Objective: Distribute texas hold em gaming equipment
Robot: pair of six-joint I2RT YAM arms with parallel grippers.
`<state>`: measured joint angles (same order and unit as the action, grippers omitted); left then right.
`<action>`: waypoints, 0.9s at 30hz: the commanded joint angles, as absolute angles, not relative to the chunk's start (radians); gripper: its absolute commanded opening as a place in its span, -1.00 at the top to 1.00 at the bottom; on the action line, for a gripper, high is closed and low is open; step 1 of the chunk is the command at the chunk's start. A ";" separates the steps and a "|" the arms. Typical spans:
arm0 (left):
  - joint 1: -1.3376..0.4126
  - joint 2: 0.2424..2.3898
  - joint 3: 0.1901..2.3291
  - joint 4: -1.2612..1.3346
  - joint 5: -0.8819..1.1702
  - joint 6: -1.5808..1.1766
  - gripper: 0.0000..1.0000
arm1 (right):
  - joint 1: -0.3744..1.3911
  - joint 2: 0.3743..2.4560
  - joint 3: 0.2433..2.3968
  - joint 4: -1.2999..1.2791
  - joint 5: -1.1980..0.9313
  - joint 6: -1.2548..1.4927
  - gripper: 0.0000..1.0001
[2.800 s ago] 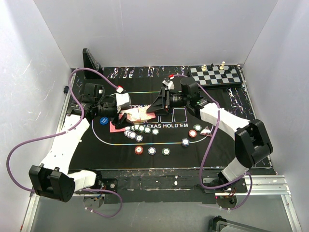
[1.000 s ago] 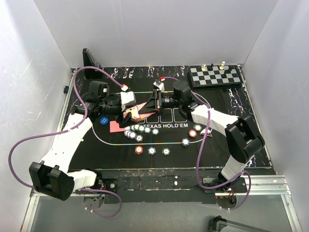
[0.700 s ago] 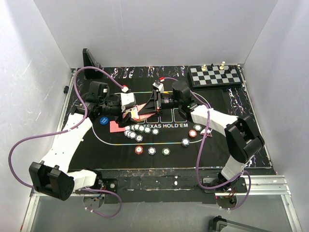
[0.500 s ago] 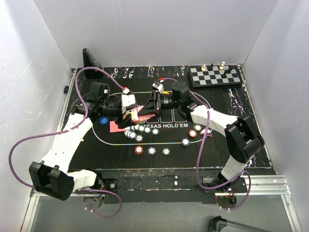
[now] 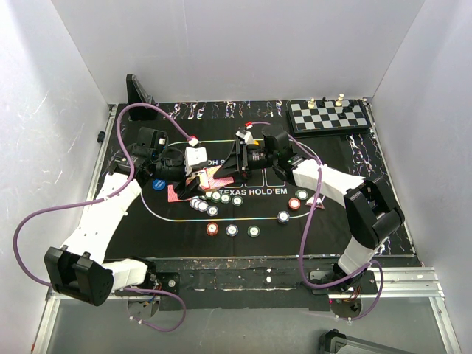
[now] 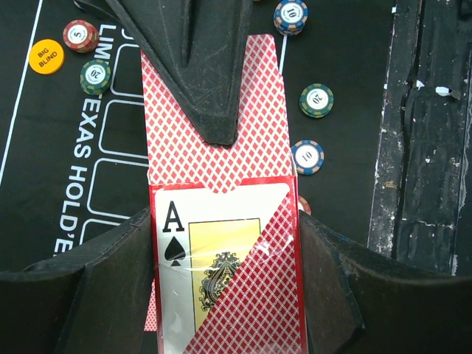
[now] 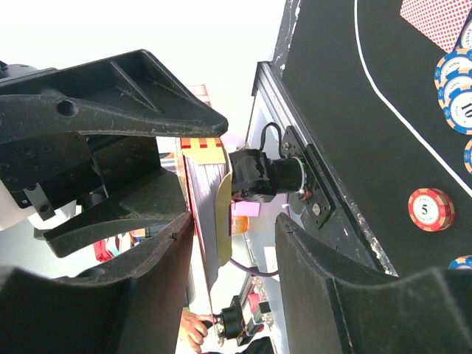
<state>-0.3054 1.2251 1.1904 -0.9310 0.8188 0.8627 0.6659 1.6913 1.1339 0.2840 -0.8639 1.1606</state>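
Note:
My left gripper (image 6: 225, 247) is shut on a card box (image 6: 228, 280) printed with an ace of spades and a red pattern, held above the mat. Red-backed cards (image 6: 214, 147) stick out of its far end. My right gripper (image 7: 236, 228) is open, its jaws either side of those cards (image 7: 208, 214); one jaw touches them, the other stands apart. One right finger (image 6: 199, 59) lies over the cards. In the top view the grippers meet at the deck (image 5: 212, 175). Poker chips (image 5: 215, 197) lie on the mat, with a blue disc (image 5: 157, 184), a yellow disc (image 6: 46, 55) and a triangular marker (image 5: 316, 199).
A loose red-backed card (image 5: 175, 193) lies on the black felt mat (image 5: 332, 221) under the left gripper. More chips (image 5: 232, 230) sit near the front. A chessboard (image 5: 328, 114) with pieces stands at the back right. A black stand (image 5: 139, 90) is at the back left.
The right arm has swung left and its jaws now straddle the cards. The left gripper still holds the box off the mat, turned toward the right gripper.

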 commanded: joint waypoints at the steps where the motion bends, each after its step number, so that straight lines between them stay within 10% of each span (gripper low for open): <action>1: -0.308 1.213 1.229 -0.885 0.864 0.844 1.00 | 0.664 1.666 1.178 0.253 -0.862 1.114 -0.09; 27: -0.308 1.197 1.200 -0.815 0.902 0.769 1.00 | 0.548 1.542 1.106 0.193 -0.873 1.075 0.30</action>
<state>-0.3054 1.2251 1.1904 -0.8448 0.8570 0.7765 0.5644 1.5890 1.1141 0.1917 -0.8639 1.0939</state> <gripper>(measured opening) 0.650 0.364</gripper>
